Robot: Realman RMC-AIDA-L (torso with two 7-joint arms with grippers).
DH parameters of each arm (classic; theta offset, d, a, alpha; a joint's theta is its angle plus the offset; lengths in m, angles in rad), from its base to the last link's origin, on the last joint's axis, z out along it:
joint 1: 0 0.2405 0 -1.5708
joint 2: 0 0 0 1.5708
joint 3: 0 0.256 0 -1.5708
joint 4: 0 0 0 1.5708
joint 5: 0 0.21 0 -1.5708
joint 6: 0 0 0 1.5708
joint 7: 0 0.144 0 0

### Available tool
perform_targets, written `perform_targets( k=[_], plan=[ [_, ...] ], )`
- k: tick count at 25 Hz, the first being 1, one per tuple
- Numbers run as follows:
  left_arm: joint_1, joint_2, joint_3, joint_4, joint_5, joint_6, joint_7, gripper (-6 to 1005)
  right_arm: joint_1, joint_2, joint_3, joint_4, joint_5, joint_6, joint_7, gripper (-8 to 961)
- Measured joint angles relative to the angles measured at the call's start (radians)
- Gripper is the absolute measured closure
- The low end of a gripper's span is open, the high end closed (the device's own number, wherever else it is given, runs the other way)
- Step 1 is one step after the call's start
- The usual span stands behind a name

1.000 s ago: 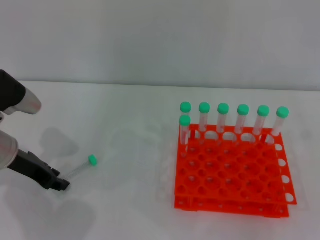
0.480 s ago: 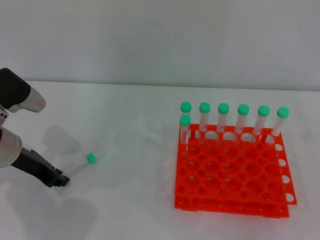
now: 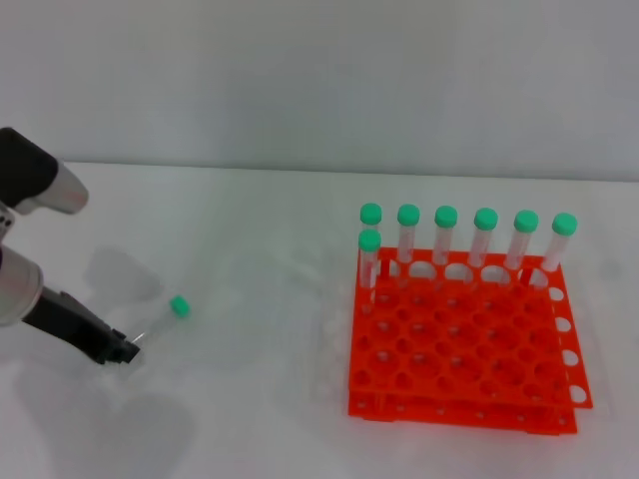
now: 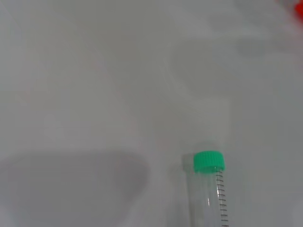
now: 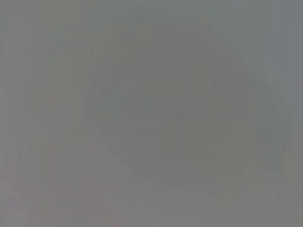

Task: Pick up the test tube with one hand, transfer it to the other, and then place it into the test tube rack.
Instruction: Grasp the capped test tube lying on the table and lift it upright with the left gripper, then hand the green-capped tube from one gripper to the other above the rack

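The test tube [image 3: 160, 321] has risen a little since a moment ago, its green cap tilted higher toward the test tube rack [image 3: 461, 339]. The left end effector [image 3: 122, 348], well left of the rack, is clenched on the tube's bottom end above the white surface [image 3: 250, 399]. Seven capped tubes [image 3: 446, 236] stand in the rack.

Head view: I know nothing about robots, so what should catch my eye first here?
First the bright orange test tube rack on the right of the table, with seven green-capped tubes upright along its far edge. Then, on the left, the black left gripper holds the bottom end of one more test tube, cap pointing toward the rack.
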Motion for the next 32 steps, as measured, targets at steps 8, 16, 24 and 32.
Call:
perform_targets(
  k=[8,16,24,32],
  plan=[
    [0.012,0.012,0.000,-0.114,-0.250,0.176,0.065,801,-0.001,0.000,-0.027,-0.002,-0.008,-0.009,0.005,254],
    [0.134,-0.009,0.000,-0.128,-0.641,0.326,0.268,793,-0.040,-0.007,-0.288,-0.124,-0.009,-0.069,0.156,255],
    [0.292,-0.014,-0.001,0.029,-0.934,0.383,0.539,784,-0.050,-0.065,-0.629,-0.367,-0.013,-0.071,0.505,256],
    [0.348,-0.014,-0.002,0.184,-0.996,0.376,0.715,776,0.167,-0.060,-0.725,-0.398,-0.205,-0.036,0.697,258]
  ],
)
